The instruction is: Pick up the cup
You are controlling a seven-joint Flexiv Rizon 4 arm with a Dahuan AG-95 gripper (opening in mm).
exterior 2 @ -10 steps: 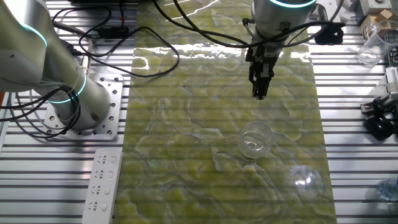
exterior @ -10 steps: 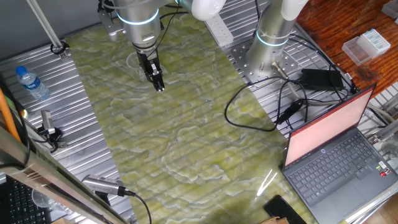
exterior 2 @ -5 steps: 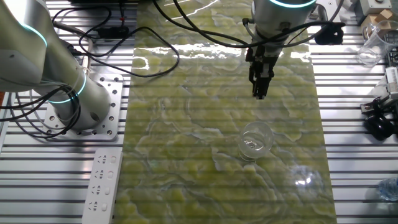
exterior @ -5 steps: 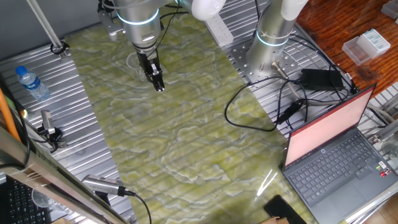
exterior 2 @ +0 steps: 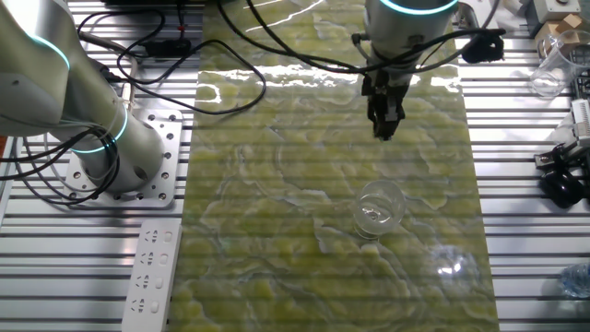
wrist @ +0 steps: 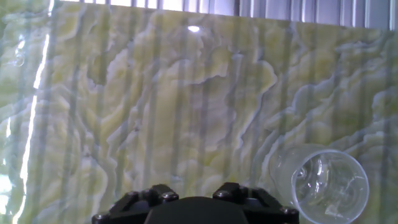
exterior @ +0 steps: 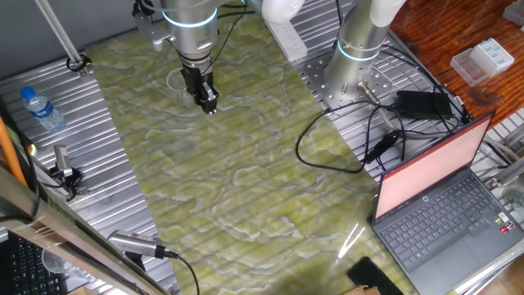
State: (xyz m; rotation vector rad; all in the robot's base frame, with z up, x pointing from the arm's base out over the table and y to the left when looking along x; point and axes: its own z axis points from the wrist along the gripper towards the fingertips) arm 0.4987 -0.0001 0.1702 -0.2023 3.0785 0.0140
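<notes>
Gripper (exterior 2: 384,130) has shifted a bit since 0.5 s ago; jaws look narrow, holding nothing; cup (exterior 2: 379,209) upright on green counter (exterior 2: 277,184), well apart from jaws; approach only starting, no grasp yet.

Worktop (exterior 2: 277,212) w/ yellow-green marbled mat, pale wavy veins, white glare streaks; bare silver ribbed aluminium either side. Black end effector (exterior 2: 384,132) on silver-grey arm w/ glowing cyan ring. Small clear see-through tumbler (exterior 2: 378,208), colourless, glassy white highlights, near the end effector; in hand view (wrist: 326,185) mat pattern shows through it. Clear plastic bottle w/ blue cap (exterior: 42,109) well away from the end effector. Black laptop (exterior: 446,197), screen pinkish-red.
</notes>
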